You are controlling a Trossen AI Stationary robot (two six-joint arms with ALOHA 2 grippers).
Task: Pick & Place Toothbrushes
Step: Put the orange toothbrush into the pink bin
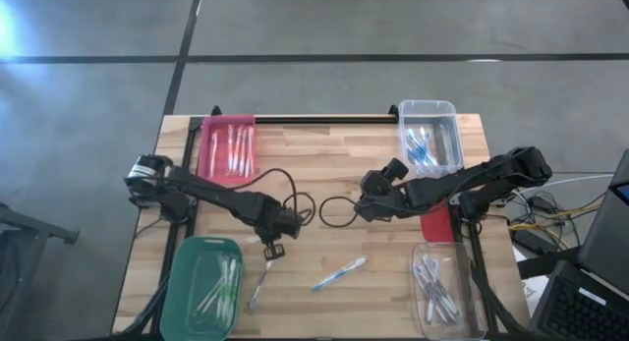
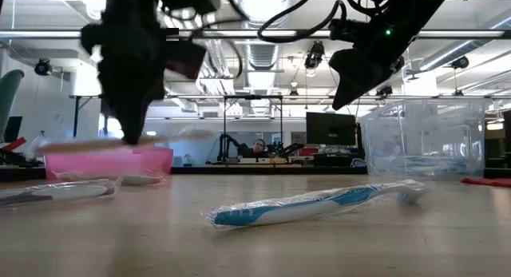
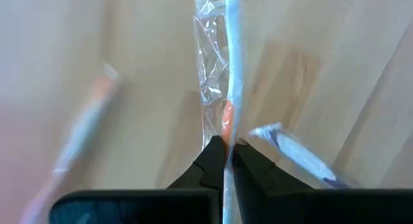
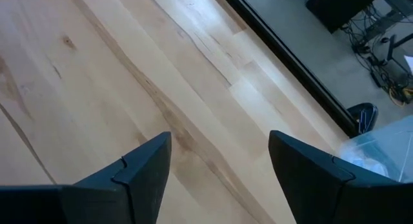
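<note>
My left gripper point(image 1: 272, 250) is shut on a pale toothbrush in a clear wrapper point(image 3: 219, 69), above the table's near-left middle; in the low view the brush point(image 2: 88, 143) hangs level above the wood. Three more toothbrushes lie flat on the table: a white one point(image 1: 260, 284) beside the green bin, a blue-and-white one point(image 1: 339, 273) near the middle and one under my left arm. My right gripper point(image 1: 369, 209) hovers open over the table's centre, with nothing between its fingers point(image 4: 219, 172). My left gripper pinches the wrapped toothbrush between its two fingers at the orange-pink stretch of its handle point(image 3: 226, 124), about midway along its length. The fingers point(image 3: 210, 161) point down from above and lie across the brush. The brush hangs level, clear of the table.
A pink bin point(image 1: 228, 144) with toothbrushes stands far left, a clear bin point(image 1: 429, 135) with blue ones far right, a green bin point(image 1: 203, 287) near left, another clear bin point(image 1: 437, 292) near right. A red object point(image 1: 435, 223) lies under the right arm. Bare wood lies between the bins.
</note>
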